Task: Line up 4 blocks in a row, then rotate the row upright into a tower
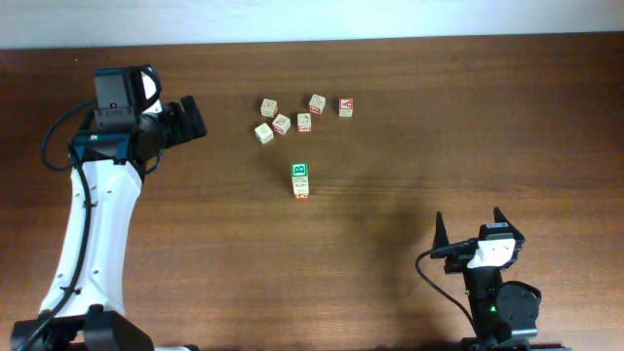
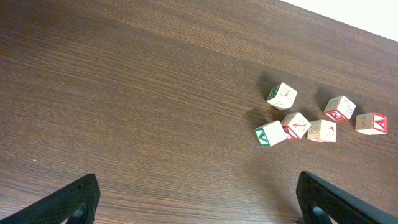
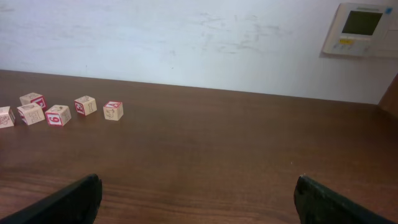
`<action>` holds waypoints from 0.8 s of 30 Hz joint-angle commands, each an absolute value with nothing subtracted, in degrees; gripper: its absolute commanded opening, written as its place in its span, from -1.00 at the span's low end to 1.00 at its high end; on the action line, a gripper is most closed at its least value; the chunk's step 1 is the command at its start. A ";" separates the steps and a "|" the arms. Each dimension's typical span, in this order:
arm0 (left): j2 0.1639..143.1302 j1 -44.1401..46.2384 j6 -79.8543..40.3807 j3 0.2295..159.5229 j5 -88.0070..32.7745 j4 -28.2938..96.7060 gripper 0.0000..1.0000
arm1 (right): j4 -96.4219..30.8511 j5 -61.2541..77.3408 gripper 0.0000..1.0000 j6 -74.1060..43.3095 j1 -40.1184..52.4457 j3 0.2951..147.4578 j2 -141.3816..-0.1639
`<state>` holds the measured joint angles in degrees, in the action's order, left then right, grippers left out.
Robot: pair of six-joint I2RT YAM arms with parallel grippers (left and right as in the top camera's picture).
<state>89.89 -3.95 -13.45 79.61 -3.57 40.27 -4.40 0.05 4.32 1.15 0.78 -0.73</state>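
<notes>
Left gripper point(image 1: 187, 118) and right gripper point(image 1: 469, 224) stand open, empty. Centre your jaws squarely over one cube of the cluster point(image 1: 282, 124) beyond the green-topped block point(image 1: 301, 172) before closing.

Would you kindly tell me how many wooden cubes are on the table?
8. A cluster of six lies toward the far edge. Nearer the middle, a green-framed cube sits on top of a red-framed cube.

The left arm point(image 1: 93, 224) stretches along the worktop's point(image 1: 409, 136) left side, its left fingers point(image 2: 71, 200) spread wide and empty. The right arm point(image 1: 499, 297) sits folded at the near edge, right fingers point(image 3: 68, 200) just as wide.
</notes>
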 commanded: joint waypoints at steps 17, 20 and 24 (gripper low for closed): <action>73.12 -3.09 2.04 79.50 -5.02 37.76 0.98 | -4.60 -0.62 0.97 4.25 0.78 0.32 -0.36; 63.18 -3.09 2.46 69.38 -4.67 28.01 0.98 | -4.60 -0.62 0.97 4.25 0.78 0.32 -0.36; 46.09 -3.16 3.31 49.21 -3.62 14.37 0.98 | -4.60 -0.62 0.97 4.25 0.78 0.32 -0.36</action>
